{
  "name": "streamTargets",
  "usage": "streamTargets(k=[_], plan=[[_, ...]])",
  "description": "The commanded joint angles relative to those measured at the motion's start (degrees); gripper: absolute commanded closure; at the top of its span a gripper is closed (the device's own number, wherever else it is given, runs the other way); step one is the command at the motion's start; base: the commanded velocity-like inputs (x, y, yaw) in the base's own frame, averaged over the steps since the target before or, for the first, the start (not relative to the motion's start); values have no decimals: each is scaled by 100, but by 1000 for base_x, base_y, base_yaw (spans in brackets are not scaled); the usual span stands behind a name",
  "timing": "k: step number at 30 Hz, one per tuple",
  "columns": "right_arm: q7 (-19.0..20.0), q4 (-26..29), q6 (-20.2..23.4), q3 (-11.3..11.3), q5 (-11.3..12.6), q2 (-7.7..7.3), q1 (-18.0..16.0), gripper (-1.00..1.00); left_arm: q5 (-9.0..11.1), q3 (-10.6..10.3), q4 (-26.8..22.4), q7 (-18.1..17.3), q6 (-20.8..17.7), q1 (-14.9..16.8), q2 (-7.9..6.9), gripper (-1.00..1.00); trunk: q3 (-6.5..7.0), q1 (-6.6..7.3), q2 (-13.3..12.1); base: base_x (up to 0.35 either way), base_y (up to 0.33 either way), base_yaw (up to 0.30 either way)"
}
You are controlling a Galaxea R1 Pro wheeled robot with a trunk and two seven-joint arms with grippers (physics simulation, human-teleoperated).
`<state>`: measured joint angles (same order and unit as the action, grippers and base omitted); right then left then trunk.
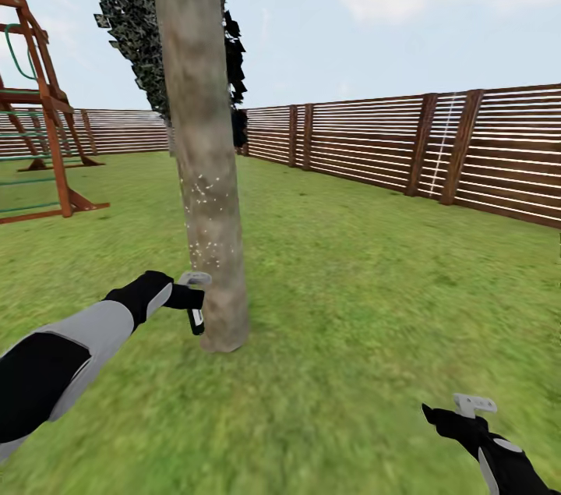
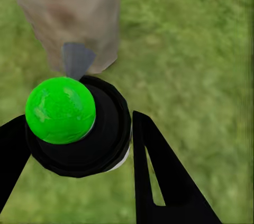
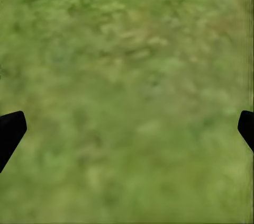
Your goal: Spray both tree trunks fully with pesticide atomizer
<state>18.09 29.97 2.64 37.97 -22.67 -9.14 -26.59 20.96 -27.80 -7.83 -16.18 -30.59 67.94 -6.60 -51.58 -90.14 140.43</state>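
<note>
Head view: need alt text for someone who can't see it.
The left claw holds the atomizer close against the base of a thick trunk flecked with white specks. The right claw hangs open over the grass at lower right. A slatted wooden fence runs behind, with a wooden play frame at far left.

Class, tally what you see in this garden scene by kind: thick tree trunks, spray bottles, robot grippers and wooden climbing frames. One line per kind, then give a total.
Thick tree trunks: 1, the tree trunk
Spray bottles: 1, the pesticide atomizer, held in the left gripper
Robot grippers: 2, left and the right gripper
Wooden climbing frames: 1, the climbing frame
Total: 5
</note>
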Motion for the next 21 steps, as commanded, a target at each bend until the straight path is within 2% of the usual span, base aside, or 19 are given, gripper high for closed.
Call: streamTargets(k=[1, 4, 10, 13, 19, 21], plan=[[1, 0, 0, 0, 0, 0, 2, -100, 2, 2, 0, 0, 3, -17, 0, 100, 0, 0, 0, -41, -314, 184], [-2, 0, 0, 0, 0, 0, 1, -100, -4, 2, -5, 0, 7, -123, 0, 100, 0, 0, 0, -38, -140, 255], [-3, 0, 0, 0, 0, 0, 1, -100, -4, 2, -8, 0, 9, -140, 0, 100, 0, 0, 0, -3, -10, 265], [-4, 0, 0, 0, 0, 0, 3, -100, -5, 2, -8, 0, 9, -144, 0, 100, 0, 0, 0, 0, -77, 34], [-3, 0, 0, 0, 0, 0, 4, -100, -5, 2, -1, 0, 22, -151, 25, 100, 0, 0, 0, 0, -289, 3], [-2, 0, 0, 0, 0, 0, 1, -100, -5, 2, 0, 0, 140, -179, 26, 100, 0, 0, 0, 0, -244, 0]])
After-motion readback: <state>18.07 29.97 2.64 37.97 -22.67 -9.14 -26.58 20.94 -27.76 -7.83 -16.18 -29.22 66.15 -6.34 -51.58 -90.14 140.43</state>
